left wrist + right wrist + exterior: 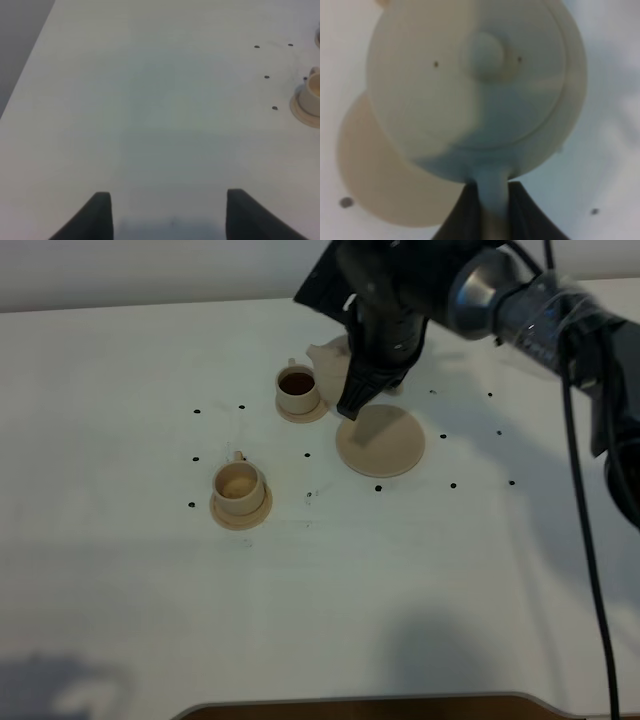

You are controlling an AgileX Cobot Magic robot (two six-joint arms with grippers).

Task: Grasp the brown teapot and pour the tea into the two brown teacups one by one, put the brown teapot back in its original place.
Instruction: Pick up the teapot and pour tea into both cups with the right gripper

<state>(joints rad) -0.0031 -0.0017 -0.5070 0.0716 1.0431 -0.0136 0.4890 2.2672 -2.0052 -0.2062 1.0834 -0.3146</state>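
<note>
The right tool (492,192) is clenched on the loop handle (491,175) of the brown teapot (470,95). Its two dark fingers (462,217) stand on both sides of the handle. In the right wrist view the teapot is seen from above, and the lid (520,105) with its round knob (487,52) faces the camera. The teapot is lifted off the desk (120,590).

Under the teapot and a little to one side lies the wide round saucer (380,185). It lies flat on the desk and nothing stands on it. In the high view the arm (520,300) hides most of the teapot, and only a pale part (326,358) shows, just beside the far teacup (298,388).

The far teacup holds a dark liquid and stands on its small saucer (314,412). The near teacup (238,485) looks pale inside and stands on its own saucer (222,515), well apart from the wide one. Small black dots (196,411) are spread on the desk around the cups and the wide saucer.

The left tool (167,215) is released. Its fingers (100,215) stand wide apart over bare desk, with nothing between them.
</note>
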